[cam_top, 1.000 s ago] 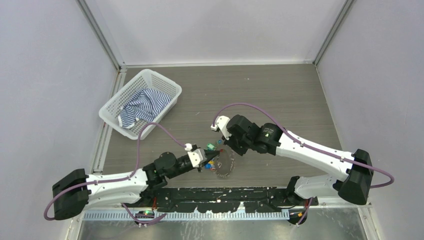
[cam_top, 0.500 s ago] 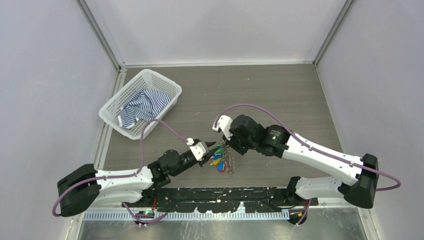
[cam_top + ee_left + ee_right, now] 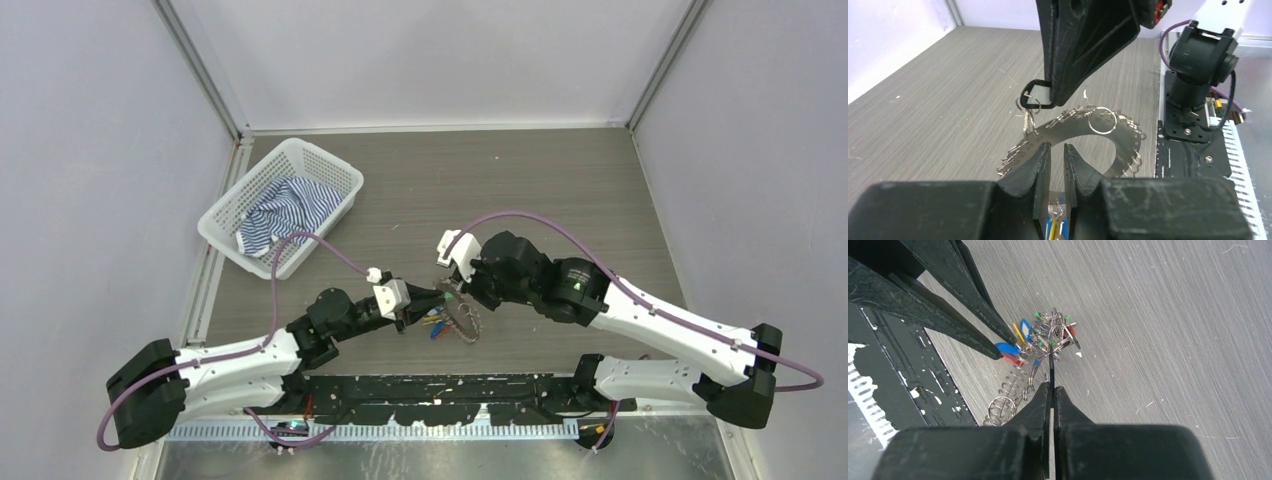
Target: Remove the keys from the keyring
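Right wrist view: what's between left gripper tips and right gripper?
The keys, bunched on the keyring, which the right gripper pinches; tips of the left gripper meet the blue tag. Clearest in the right wrist view.

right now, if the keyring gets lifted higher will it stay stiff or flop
The keyring looks like a flat metal plate, so it probably stays stiff in the right end effector. The keys hang bunched on small loose loops, so they likely swing and tangle. Its thin bare edge may slip.
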